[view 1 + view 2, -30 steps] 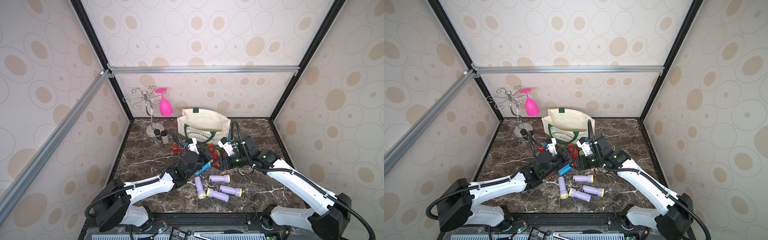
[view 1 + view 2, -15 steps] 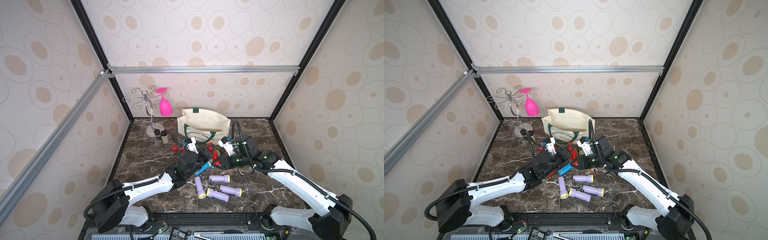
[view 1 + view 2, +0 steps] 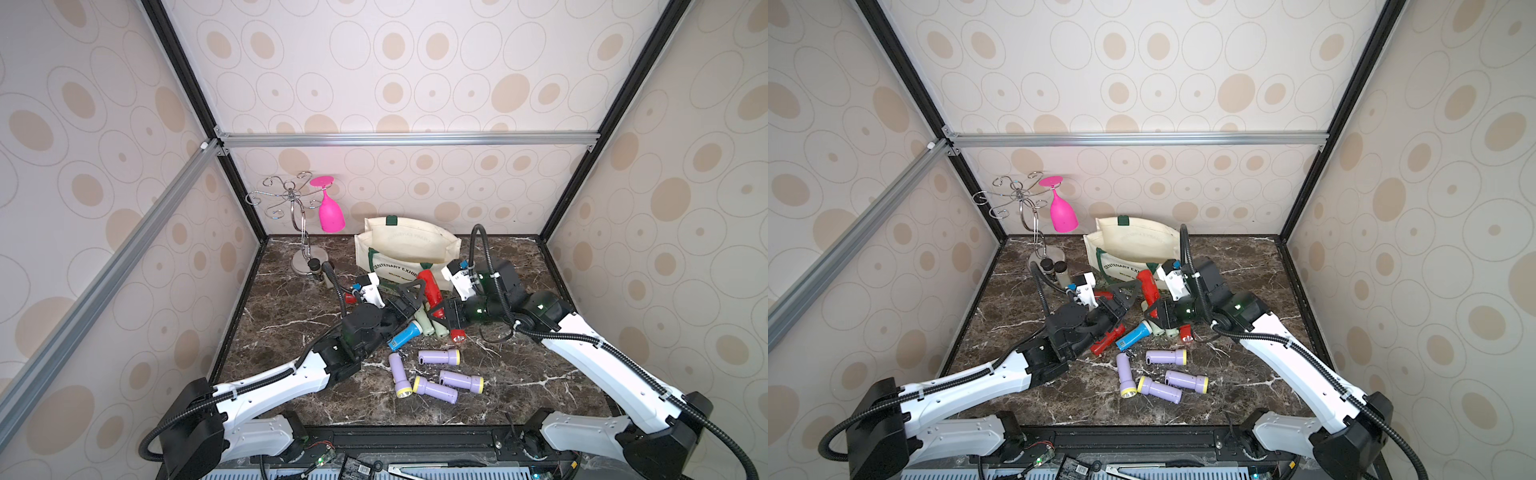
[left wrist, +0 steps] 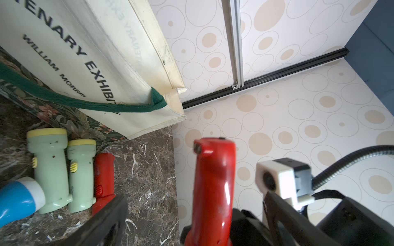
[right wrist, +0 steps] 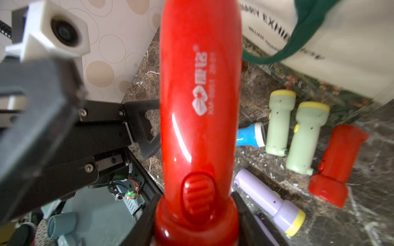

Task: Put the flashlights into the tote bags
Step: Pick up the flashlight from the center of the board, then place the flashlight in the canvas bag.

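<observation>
Right claw (image 3: pixel 443 311) clenched on the head end of the red flashlight (image 3: pixel 430 286). Its body tilts up toward the tote bag (image 3: pixel 409 249) at 12 o'clock. Left claw (image 3: pixel 409 300) released, jaws wide either side of the body, apparently clear of it.

Probably light, stiff, glossy plastic. The barrel looks slippery, so the neck under the wider head seems the surest hold.

Polished marble table (image 3: pixel 291 318); round bodies could roll. Lilac flashlights (image 3: pixel 439 357) at 6 o'clock, glass rack (image 3: pixel 297 216) at 11. Walls close.
</observation>
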Available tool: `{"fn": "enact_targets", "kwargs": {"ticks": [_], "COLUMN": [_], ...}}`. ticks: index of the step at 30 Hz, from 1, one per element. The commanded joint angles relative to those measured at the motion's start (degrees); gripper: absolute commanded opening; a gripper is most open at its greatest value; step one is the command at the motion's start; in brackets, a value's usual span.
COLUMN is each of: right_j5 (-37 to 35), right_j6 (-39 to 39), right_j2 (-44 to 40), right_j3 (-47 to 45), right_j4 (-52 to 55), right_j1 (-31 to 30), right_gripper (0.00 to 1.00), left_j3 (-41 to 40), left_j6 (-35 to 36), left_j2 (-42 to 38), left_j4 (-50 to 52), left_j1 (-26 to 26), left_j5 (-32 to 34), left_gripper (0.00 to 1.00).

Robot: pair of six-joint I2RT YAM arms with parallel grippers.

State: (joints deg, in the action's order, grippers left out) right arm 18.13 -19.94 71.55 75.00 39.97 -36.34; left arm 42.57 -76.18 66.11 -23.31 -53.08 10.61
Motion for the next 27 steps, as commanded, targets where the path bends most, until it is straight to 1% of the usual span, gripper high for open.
{"fn": "enact_targets", "kwargs": {"ticks": [1,3,6,8,11,13,15,17,20,22,23,25,27], "right_j5": [-6.1,-7.5,-9.2,-11.4,-15.3,-17.2,-17.9,-16.6,-16.3,-15.9,-16.0,-16.1,-16.3], "right_j6": [6.5,8.3,10.3,12.6,16.3,18.3,19.0,18.7,19.1,18.9,18.8,18.8,19.3], "right_j2": [4.4,8.1,13.0,17.0,23.1,28.2,33.1,38.9,47.9,54.5,57.1,59.7,60.9], "right_j3": [7.8,13.2,19.9,24.6,32.5,39.0,44.6,51.5,64.9,74.0,77.0,79.0,78.0], "right_j4": [5.3,7.2,8.7,9.4,11.7,14.1,15.8,18.1,22.7,26.6,27.5,27.1,24.8], "right_j1": [0.3,0.6,1.4,1.6,2.0,2.6,3.5,5.0,6.1,6.5,6.5,6.8,6.8], "right_gripper": [0.00,0.00,0.00,0.00,0.00,0.00,0.00,0.00,0.00,0.00,0.00,0.00,0.00], "left_j3": [0.9,0.9,2.3,3.5,6.1,8.5,10.1,10.8,12.2,14.3,15.1,15.8,15.5], "left_j6": [0.9,0.8,2.5,4.4,7.5,10.5,12.1,12.7,14.6,16.1,16.8,17.4,17.5], "left_j2": [-3.4,-4.8,-5.5,-5.2,-4.6,-4.7,-4.9,-5.3,-5.6,-5.1,-5.0,-5.0,-5.0], "left_j4": [9.7,12.8,17.7,20.7,25.4,30.0,34.0,36.5,40.1,44.1,45.7,47.5,48.1], "left_j1": [0.5,1.2,3.6,5.7,9.3,10.5,10.7,11.0,12.1,12.9,13.3,13.7,14.2], "left_j5": [3.2,3.6,1.4,-1.3,-7.7,-9.3,-9.8,-10.6,-12.5,-12.2,-11.9,-11.5,-12.2], "left_gripper": [1.00,1.00,1.00,1.00,1.00,1.00,1.00,1.00,1.00,1.00,1.00,1.00,1.00]}}
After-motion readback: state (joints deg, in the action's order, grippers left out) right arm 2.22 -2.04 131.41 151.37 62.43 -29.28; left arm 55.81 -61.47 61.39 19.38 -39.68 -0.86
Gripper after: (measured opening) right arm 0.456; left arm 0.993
